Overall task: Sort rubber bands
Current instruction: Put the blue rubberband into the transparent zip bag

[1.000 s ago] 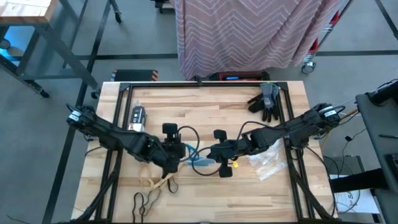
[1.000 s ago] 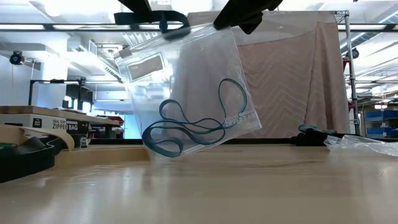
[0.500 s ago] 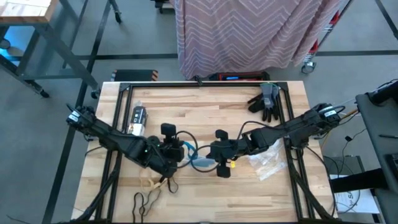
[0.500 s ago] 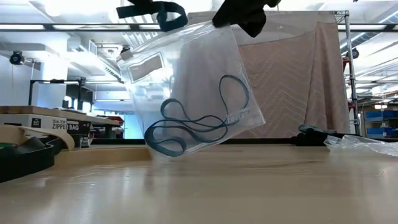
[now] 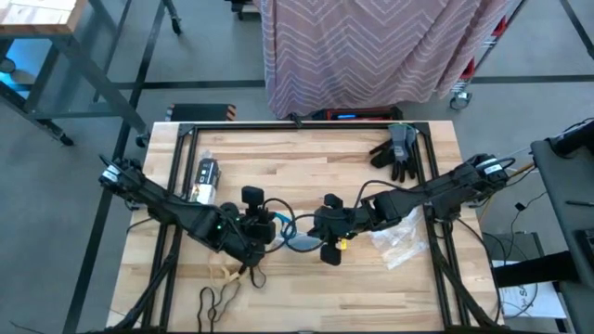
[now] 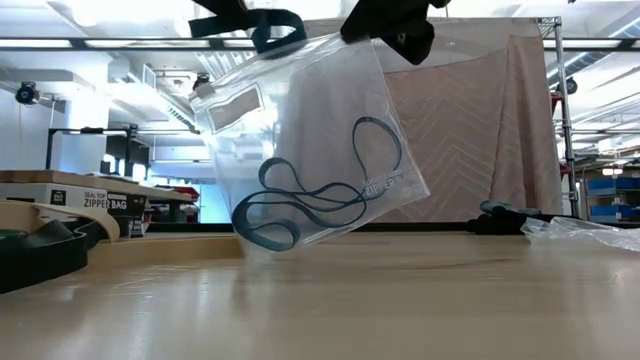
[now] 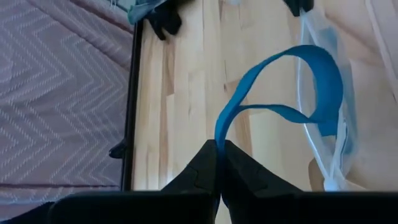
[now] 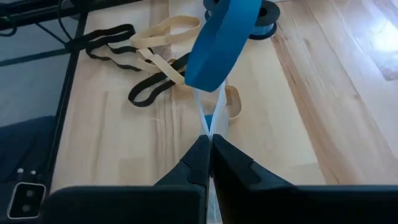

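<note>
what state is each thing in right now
left hand: shut on a blue rubber band, held above the bag
right hand: shut on the clear zipper bag's edge
clear zipper bag: hanging off the table, blue bands inside
tan and black bands: loose on table
gloves: lying at the table's far edge

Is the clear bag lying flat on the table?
No, the clear bag hangs in the air above the table, with blue bands inside.

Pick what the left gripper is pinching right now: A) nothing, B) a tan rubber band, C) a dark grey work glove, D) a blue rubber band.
D: in the left wrist view the left gripper is shut on a flat blue rubber band looping up toward the clear plastic zipper bag.
</note>
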You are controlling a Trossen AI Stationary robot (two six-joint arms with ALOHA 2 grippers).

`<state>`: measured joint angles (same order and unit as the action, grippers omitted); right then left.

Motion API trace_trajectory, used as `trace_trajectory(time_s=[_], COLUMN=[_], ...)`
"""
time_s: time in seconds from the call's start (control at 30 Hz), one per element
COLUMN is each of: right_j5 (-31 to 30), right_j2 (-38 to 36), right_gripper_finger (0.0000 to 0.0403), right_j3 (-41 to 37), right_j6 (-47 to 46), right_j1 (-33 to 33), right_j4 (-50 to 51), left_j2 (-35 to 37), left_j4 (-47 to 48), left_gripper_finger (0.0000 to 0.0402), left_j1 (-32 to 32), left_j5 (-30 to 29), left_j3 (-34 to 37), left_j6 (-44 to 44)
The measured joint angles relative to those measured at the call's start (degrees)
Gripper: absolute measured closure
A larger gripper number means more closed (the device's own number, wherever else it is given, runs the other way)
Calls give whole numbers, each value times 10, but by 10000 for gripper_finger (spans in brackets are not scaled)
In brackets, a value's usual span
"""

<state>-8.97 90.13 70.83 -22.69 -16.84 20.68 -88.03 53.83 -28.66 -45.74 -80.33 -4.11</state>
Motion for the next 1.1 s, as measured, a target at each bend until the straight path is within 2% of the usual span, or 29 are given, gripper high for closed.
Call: trace_trajectory(time_s=[0.2,0.43,1.1], right_j5=[0,5,20], right_j2=[0,0,0], right_gripper_finger=[403,403,403], right_j3=[0,0,0], right_j6=[-25,-60,-58], right_j1=[3,12,40], right_j4=[-1,-1,-4], left_j2=[0,0,-40], left_j4=[-8,-13,-17], left_gripper_finger=[401,401,401], left_j1=[0,-10,-10], left_j5=[-20,-83,-73], left_j3=[16,14,24], left_j6=[12,47,51])
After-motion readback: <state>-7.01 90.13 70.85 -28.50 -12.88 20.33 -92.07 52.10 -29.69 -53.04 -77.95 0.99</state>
